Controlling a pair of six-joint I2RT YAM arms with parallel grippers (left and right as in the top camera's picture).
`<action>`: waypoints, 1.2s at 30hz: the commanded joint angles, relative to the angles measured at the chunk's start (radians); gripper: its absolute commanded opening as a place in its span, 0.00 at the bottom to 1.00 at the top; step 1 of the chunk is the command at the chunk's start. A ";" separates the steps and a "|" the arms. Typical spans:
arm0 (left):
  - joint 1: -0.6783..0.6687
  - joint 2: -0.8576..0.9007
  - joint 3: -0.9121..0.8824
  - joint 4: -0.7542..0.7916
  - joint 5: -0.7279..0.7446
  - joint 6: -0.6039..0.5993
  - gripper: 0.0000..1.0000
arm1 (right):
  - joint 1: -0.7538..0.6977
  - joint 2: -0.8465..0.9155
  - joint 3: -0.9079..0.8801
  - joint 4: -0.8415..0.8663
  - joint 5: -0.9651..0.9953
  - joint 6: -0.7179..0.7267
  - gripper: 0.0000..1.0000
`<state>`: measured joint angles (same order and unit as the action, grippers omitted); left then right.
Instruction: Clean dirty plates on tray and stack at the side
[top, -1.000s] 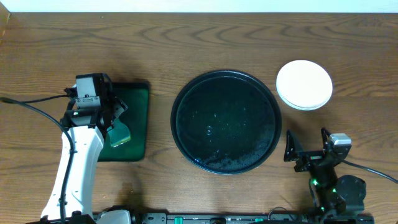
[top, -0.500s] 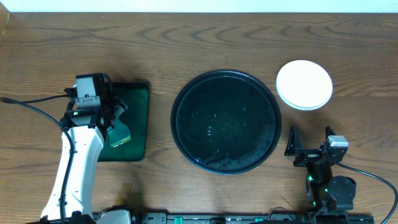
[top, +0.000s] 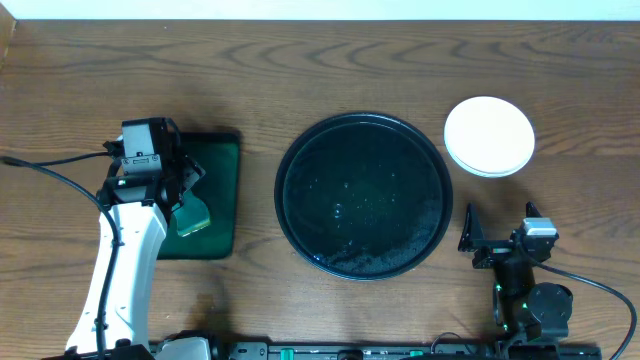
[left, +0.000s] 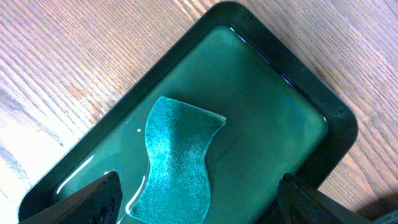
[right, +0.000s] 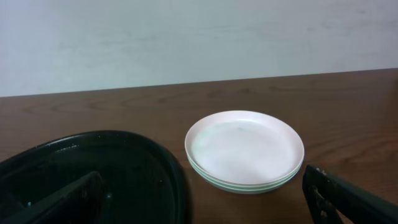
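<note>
The round black tray (top: 300, 215) sits mid-table with no plates on it; its rim shows in the right wrist view (right: 155, 152). The plates (top: 488, 135) stand in one stack right of the tray, white one on top, mint edges below (right: 245, 149). My left gripper (top: 188, 205) is open over a teal sponge (left: 177, 155), fingertips apart on either side (left: 196, 202). My right gripper (top: 497, 232) is open and empty near the front edge, with the stack beyond it (right: 208, 202).
The sponge (top: 192, 216) lies in a dark green rectangular tray (top: 222, 160) at the left, which also shows in the left wrist view (left: 273, 118). A black cable (top: 50, 175) runs from the left arm. A pale wall stands behind the table.
My right gripper has turned slightly. The left arm, plates and tray have not moved.
</note>
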<state>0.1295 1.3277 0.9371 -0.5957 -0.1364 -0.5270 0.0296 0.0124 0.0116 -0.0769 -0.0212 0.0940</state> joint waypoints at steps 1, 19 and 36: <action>0.006 0.003 0.021 -0.002 -0.006 0.002 0.81 | 0.011 -0.008 -0.006 0.003 0.013 -0.017 0.99; 0.006 -0.111 -0.035 -0.023 0.004 0.091 0.81 | 0.011 -0.008 -0.006 0.003 0.013 -0.017 0.99; 0.003 -0.982 -0.649 0.241 0.182 0.402 0.81 | 0.011 -0.008 -0.006 0.003 0.013 -0.017 0.99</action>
<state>0.1299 0.4297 0.3588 -0.4137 0.0284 -0.1600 0.0296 0.0120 0.0109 -0.0769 -0.0177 0.0937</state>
